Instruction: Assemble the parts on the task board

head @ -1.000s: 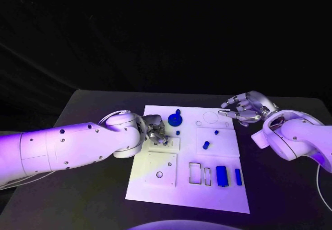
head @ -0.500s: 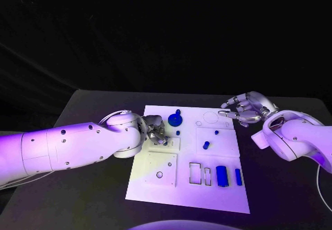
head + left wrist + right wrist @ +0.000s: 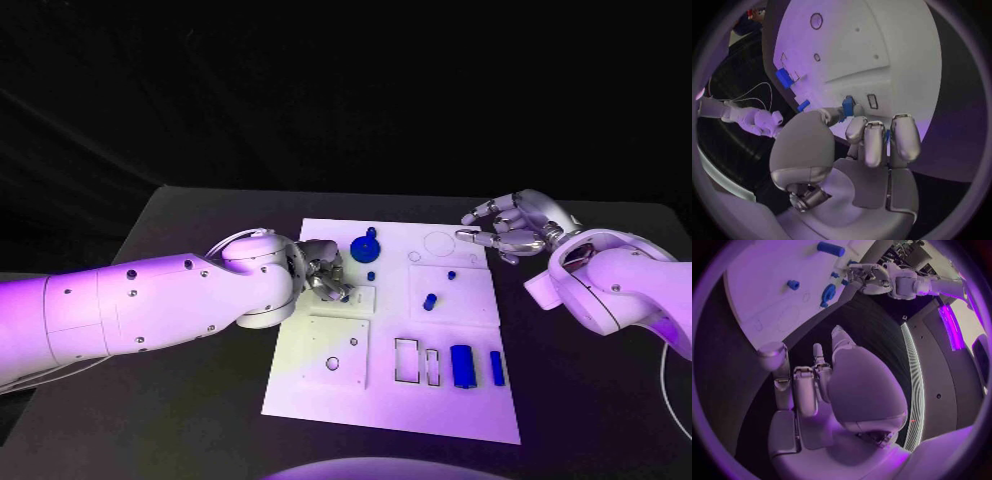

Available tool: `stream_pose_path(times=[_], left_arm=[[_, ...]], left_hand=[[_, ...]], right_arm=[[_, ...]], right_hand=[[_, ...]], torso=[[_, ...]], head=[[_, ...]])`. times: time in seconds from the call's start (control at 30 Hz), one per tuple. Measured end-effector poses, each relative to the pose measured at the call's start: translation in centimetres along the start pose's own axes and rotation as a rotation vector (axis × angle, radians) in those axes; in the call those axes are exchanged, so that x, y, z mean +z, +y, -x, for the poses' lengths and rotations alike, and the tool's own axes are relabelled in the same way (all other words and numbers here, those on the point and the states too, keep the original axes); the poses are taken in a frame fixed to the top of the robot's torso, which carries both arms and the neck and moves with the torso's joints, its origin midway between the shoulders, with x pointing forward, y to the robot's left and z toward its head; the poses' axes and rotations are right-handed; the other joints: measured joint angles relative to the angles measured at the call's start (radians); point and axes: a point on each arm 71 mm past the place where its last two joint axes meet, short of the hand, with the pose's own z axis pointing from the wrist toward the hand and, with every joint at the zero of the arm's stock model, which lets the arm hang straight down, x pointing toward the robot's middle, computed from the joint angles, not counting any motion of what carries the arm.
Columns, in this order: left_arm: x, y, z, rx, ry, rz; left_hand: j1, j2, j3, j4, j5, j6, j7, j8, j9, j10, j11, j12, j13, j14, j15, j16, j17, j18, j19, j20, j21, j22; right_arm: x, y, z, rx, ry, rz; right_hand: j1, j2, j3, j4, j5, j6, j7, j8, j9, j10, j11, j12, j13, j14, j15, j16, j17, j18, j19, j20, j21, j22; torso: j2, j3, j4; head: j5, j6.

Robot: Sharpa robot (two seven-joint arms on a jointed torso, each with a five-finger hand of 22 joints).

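I can read no text, label, brand, number or sign anywhere in front of me. The task board (image 3: 389, 400) carries only outlined shapes and recesses, no lettering that I can make out.
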Motion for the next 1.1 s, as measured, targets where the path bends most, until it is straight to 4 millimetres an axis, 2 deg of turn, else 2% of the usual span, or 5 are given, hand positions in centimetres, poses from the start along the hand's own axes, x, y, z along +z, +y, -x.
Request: stream_pose_path(times=[0.87, 0.9, 0.93, 1.1], left_arm=[[0.12, 0.12, -0.07, 0.007, 0.013, 0.004], [0.13, 0.13, -0.07, 0.007, 0.014, 0.005], [0.14, 0.11, -0.07, 0.007, 0.015, 0.004], [0.21, 0.11, -0.05, 0.007, 0.018, 0.006]], left_hand=[[-0.012, -0.003, 0.003, 0.003, 0.0, 0.001, -0.001, -0.003, -0.004, 0.0, 0.0, 0.0, -0.002, 0.0, 0.0, 0.0, 0.0, 0.0, 0.0, 0.0, 0.0, 0.003], [-0.015, -0.004, 0.028, -0.021, -0.001, 0.004, -0.004, -0.004, -0.004, 0.0, 0.0, 0.0, -0.003, 0.0, 0.0, 0.0, 0.0, 0.0, 0.0, 0.0, 0.0, 0.003], [-0.016, -0.005, 0.036, -0.025, -0.003, 0.004, -0.004, -0.004, -0.004, 0.0, 0.0, 0.0, -0.004, 0.0, 0.0, 0.0, 0.0, 0.0, 0.0, 0.0, 0.0, 0.003], [-0.03, 0.004, 0.039, -0.022, -0.003, 0.006, -0.002, 0.004, -0.004, 0.0, 0.0, 0.0, -0.006, 0.0, 0.0, 0.0, 0.0, 0.0, 0.0, 0.0, 0.0, 0.003]], right_arm=[[-0.05, 0.01, 0.0, 0.001, 0.001, 0.0], [-0.05, 0.01, 0.0, 0.001, 0.001, 0.0], [-0.06, 0.01, 0.0, 0.001, 0.001, 0.0], [-0.07, 0.01, 0.0, 0.001, 0.001, 0.0]], right_hand=[[0.0, 0.0, 0.0, 0.0, 0.0, -0.001, -0.001, 0.0, 0.0, 0.0, 0.0, 0.0, 0.0, 0.0, 0.0, -0.004, 0.0, 0.0, 0.0, 0.0, 0.0, -0.001], [0.0, 0.0, 0.0, 0.0, 0.0, -0.002, -0.002, 0.0, 0.0, 0.0, 0.0, 0.0, 0.0, 0.0, 0.0, -0.004, 0.0, 0.0, 0.0, 0.0, 0.0, -0.002], [0.0, 0.0, 0.0, 0.0, 0.0, -0.004, -0.004, 0.0, 0.0, 0.0, 0.0, 0.0, 0.0, 0.0, 0.0, -0.004, 0.0, 0.0, 0.0, 0.0, 0.0, -0.001], [0.0, 0.0, 0.0, 0.0, 0.0, -0.004, -0.004, 0.0, 0.0, 0.0, 0.0, 0.0, 0.0, 0.0, 0.0, -0.004, 0.0, 0.0, 0.0, 0.0, 0.0, -0.003]], torso=[[0.0, 0.0001, 0.0002], [0.0, 0.0003, 0.0002], [0.0, 0.0003, 0.0002], [0.0, 0.0003, 0.0001]], head=[[0.001, -0.003], [0.001, -0.003], [0.001, -0.003], [0.0, -0.003]])
